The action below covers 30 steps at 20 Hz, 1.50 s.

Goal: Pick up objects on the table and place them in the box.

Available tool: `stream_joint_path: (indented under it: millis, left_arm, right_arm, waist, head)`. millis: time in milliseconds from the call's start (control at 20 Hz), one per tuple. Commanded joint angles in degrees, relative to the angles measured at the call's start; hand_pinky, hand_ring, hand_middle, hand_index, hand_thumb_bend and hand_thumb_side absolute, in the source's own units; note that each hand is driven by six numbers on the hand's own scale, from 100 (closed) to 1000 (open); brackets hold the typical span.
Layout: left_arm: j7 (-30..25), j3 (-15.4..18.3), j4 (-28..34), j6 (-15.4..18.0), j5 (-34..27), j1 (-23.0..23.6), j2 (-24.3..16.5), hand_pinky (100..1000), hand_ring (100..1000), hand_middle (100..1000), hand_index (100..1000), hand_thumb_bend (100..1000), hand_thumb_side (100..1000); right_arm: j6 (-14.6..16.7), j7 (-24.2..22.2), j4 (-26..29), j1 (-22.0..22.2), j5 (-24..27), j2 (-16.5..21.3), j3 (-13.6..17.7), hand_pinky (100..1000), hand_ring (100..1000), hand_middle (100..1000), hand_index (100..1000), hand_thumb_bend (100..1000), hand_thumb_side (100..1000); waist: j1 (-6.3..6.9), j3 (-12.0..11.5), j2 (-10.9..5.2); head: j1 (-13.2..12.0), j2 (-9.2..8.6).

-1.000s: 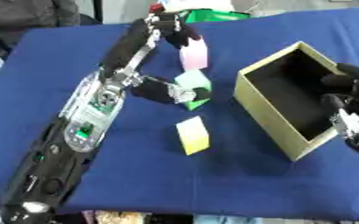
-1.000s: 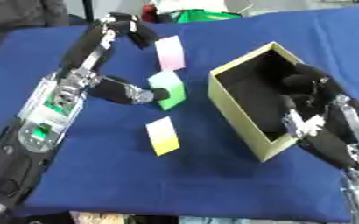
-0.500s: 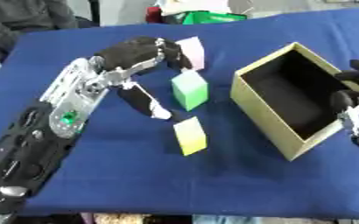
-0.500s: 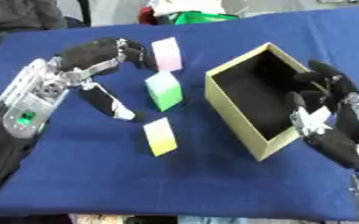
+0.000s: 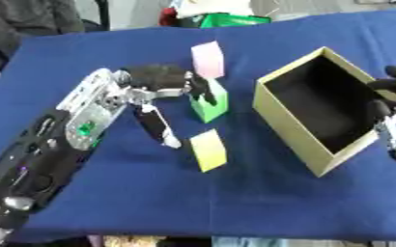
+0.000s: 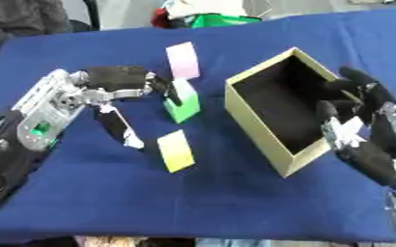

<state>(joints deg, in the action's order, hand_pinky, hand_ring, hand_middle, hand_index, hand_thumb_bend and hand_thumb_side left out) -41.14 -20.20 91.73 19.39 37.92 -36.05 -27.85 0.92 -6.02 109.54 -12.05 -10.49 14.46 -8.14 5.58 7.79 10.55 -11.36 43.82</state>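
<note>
Above the blue surface (image 5: pixel 150 193) the left hand (image 5: pixel 163 79) hovers open at the green block (image 5: pixel 211 102), which stands between the pink block (image 5: pixel 207 59) and the yellow block (image 5: pixel 208 150), while the right hand (image 6: pixel 353 103), fingers relaxed apart, rests at the open box (image 6: pixel 261 128).

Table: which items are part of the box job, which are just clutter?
Job: green block at the left hand; pink block; yellow block; box, right hand at its side.
Clutter: green and white things beyond the far table edge.
</note>
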Motion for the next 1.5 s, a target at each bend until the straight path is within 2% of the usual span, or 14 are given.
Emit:
stream_joint_path:
  millis: [50, 350, 500, 700, 1000, 1200, 1500]
  left_arm:
    - [-2.26, -0.87, -0.49, 2.14, -1.3, -2.11, -2.06, 797, 750, 755, 851, 537, 212]
    - [-3.5, -2.68, -2.22, 5.22, -2.33, -4.28, -2.17, 816, 772, 760, 855, 423, 108]
    - [-4.48, -3.78, -3.26, 6.58, -2.78, -5.2, -1.99, 821, 778, 761, 856, 406, 100]
    - [-6.97, -4.82, -3.46, 8.11, -3.76, -6.37, -2.18, 835, 790, 768, 862, 443, 114]
    - [-10.68, -5.49, -3.04, 9.33, -5.59, -7.69, -3.58, 856, 809, 782, 871, 609, 188]
    - [-10.81, -6.5, -3.29, 10.28, -5.31, -8.43, -4.44, 857, 807, 778, 866, 630, 184]
    - [-10.82, -10.25, -5.13, 12.45, -6.06, -9.77, -5.36, 851, 797, 764, 855, 603, 165]
  right_arm:
    - [0.02, -0.29, 1.01, -0.42, 0.05, 0.82, -0.02, 791, 928, 746, 939, 226, 499]
    - [0.03, -0.61, 0.84, -0.47, 0.1, 0.81, -0.13, 792, 928, 742, 940, 223, 509]
    - [0.02, -0.75, 0.79, -0.5, 0.09, 0.81, -0.18, 793, 928, 741, 940, 222, 512]
    - [0.0, -0.83, 0.78, -0.51, 0.09, 0.83, -0.18, 794, 928, 740, 940, 220, 516]
    - [-0.06, -0.99, 0.68, -0.49, 0.16, 0.86, -0.23, 795, 928, 739, 941, 217, 526]
    - [-0.06, -1.15, 0.67, -0.53, 0.14, 0.92, -0.29, 795, 928, 738, 942, 214, 528]
    - [-0.07, -1.41, 0.61, -0.49, 0.05, 1.03, -0.41, 796, 929, 738, 943, 210, 532]
  waist:
    - [-0.12, 0.09, -1.04]
    - [0.03, 0.22, -1.08]
    - [0.06, 0.36, -1.08]
    - [0.02, 0.5, -1.12]
    - [0.05, 0.62, -1.24]
    - [0.08, 0.71, -1.27]
    - [0.23, 1.08, -1.37]
  head:
    - [0.03, 0.3]
    - [0.09, 0.3]
    - [0.09, 0.3]
    - [0.13, 0.3]
    - [0.23, 0.3]
    - [0.21, 0.3]
    - [0.13, 0.3]
